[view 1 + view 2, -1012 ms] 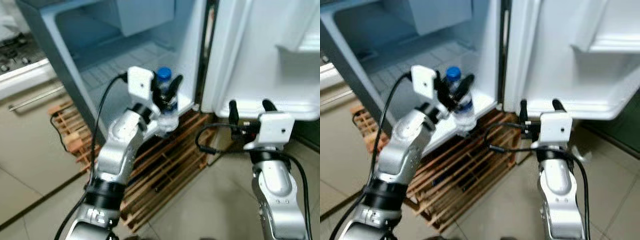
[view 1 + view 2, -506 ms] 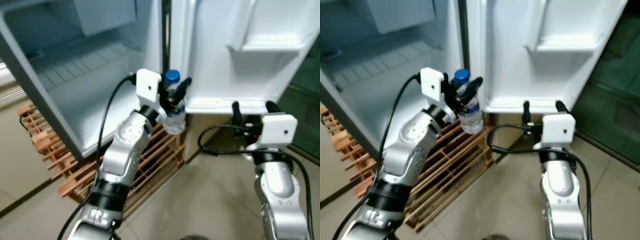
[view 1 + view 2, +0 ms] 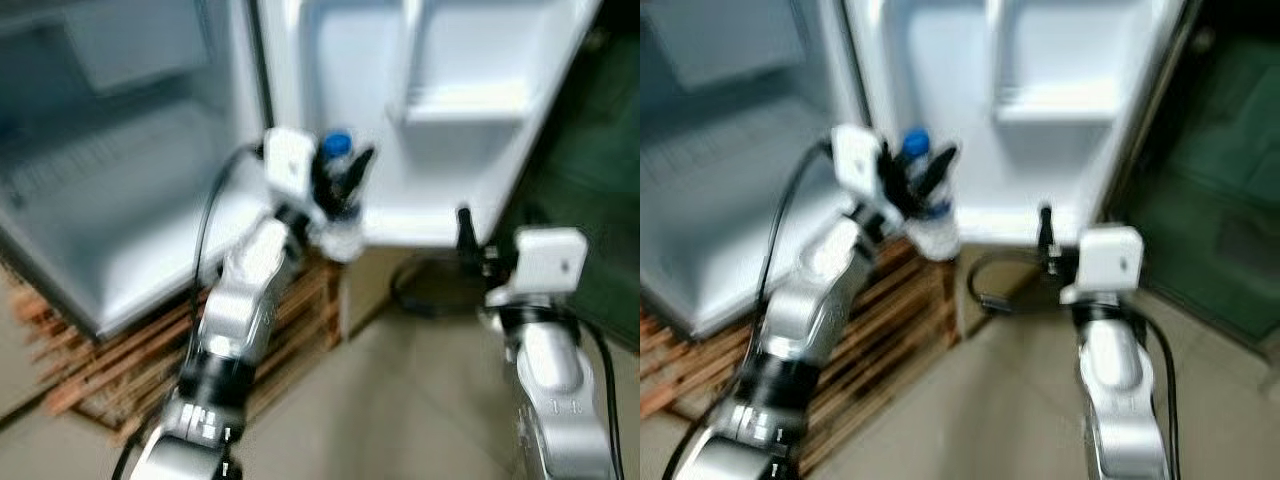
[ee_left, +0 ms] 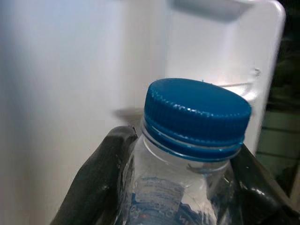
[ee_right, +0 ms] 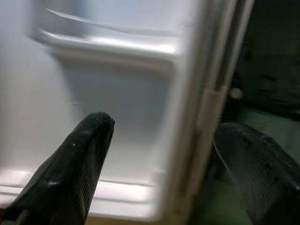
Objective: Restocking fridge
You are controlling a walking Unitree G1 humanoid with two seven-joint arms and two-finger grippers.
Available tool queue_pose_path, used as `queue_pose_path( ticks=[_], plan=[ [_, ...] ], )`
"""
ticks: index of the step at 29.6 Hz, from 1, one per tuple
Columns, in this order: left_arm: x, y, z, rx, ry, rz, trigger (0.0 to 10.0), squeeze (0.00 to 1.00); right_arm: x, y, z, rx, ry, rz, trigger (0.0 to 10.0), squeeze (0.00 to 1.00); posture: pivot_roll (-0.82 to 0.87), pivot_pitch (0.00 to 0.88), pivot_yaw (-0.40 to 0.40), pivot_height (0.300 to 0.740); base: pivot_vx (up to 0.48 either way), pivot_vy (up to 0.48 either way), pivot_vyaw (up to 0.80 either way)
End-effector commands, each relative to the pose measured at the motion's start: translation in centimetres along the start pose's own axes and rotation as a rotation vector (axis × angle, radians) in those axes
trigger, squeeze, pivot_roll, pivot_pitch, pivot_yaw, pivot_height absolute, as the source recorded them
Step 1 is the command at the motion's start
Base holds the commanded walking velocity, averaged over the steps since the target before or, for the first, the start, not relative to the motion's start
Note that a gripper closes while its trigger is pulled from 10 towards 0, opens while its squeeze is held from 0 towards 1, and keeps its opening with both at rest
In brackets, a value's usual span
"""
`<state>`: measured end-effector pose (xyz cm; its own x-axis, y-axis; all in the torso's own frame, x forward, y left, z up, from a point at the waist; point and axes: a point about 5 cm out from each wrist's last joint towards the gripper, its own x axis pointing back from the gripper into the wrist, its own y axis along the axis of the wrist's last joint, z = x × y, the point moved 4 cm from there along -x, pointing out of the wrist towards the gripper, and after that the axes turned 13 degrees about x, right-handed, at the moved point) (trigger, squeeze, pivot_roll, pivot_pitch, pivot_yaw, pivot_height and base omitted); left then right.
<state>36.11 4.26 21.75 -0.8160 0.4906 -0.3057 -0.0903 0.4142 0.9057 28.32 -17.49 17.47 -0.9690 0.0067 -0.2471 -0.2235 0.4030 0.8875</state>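
A clear water bottle [image 3: 338, 195] with a blue cap [image 4: 197, 115] is held upright in my left gripper [image 3: 340, 178], which is shut on it just below the neck. Its black fingers [image 4: 96, 180] press both sides of the bottle. The bottle hangs in front of the open fridge door, near the left end of the lower door shelf [image 3: 430, 215]. My right gripper [image 3: 495, 225] is open and holds nothing, lower and to the right, its fingers [image 5: 77, 159] spread before the door's edge. The head views are blurred.
The open fridge compartment [image 3: 110, 200] lies to the left, standing on a wooden pallet [image 3: 110, 360]. A higher door bin [image 3: 465, 100] sits above the lower shelf. A dark green surface [image 3: 590, 170] is at the right. Tiled floor [image 3: 400, 400] lies below.
The whole view has swung right and become blurred. My left gripper keeps the bottle, which was at the compartment's front corner and is now before the door's lower shelf. The right gripper stays open.
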Motion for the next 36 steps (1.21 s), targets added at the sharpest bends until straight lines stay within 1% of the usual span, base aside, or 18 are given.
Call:
queue_pose_path(
  ticks=[1, 4, 13, 22, 26, 29, 34, 36],
  plan=[
    [-0.6, 0.6, -1.3, 0.004, -0.046, -0.024, 10.0, 0.00, 0.0, 0.0, -0.5, 0.003, -0.011, 0.000, 10.0, 0.00, -0.24, 0.000, 0.054, 0.736, 0.000, 0.000, 0.00],
    [-0.5, 0.8, -1.2, -0.005, -0.050, -0.030, 10.0, 0.00, 0.1, 0.0, -0.4, 0.001, -0.009, 0.003, 10.0, 0.00, -0.24, 0.000, 0.055, 0.736, 0.235, 0.000, 0.00],
    [-0.6, 1.2, -1.2, -0.002, -0.051, -0.046, 10.0, 0.00, 0.2, -0.1, -0.1, -0.002, -0.009, 0.006, 10.0, 0.00, -0.24, 0.000, 0.062, 0.736, 0.388, 0.279, 0.00],
    [-0.9, 1.1, -1.6, -0.003, -0.072, -0.037, 10.0, 0.00, 0.2, -0.1, 0.0, -0.007, -0.006, 0.007, 10.0, 0.00, -0.24, 0.000, 0.064, 0.736, 0.342, 0.326, 0.00],
    [-1.4, 0.7, -2.4, -0.022, -0.092, -0.019, 10.0, 0.00, 0.2, -0.1, 0.2, -0.011, -0.003, 0.007, 10.0, 0.00, -0.24, 0.000, 0.068, 0.736, 0.463, 0.000, 0.00],
    [-1.7, 0.6, -2.4, -0.034, -0.081, -0.012, 10.0, 0.00, 0.2, -0.1, 0.2, -0.011, -0.004, 0.007, 10.0, 0.00, -0.24, 0.000, 0.068, 0.736, 0.000, 0.000, 0.00],
    [-1.9, 1.0, -2.6, -0.010, -0.095, -0.029, 10.0, 0.00, 0.2, -0.1, 0.2, -0.011, -0.007, 0.008, 10.0, 0.00, -0.24, 0.000, 0.071, 0.736, 0.000, 0.000, 0.00],
    [-1.9, 1.0, -2.8, -0.014, -0.107, -0.026, 10.0, 0.00, 0.3, -0.1, 0.2, -0.011, -0.007, 0.008, 10.0, 0.00, -0.24, 0.000, 0.071, 0.736, 0.000, -0.424, 0.00]
  ],
)
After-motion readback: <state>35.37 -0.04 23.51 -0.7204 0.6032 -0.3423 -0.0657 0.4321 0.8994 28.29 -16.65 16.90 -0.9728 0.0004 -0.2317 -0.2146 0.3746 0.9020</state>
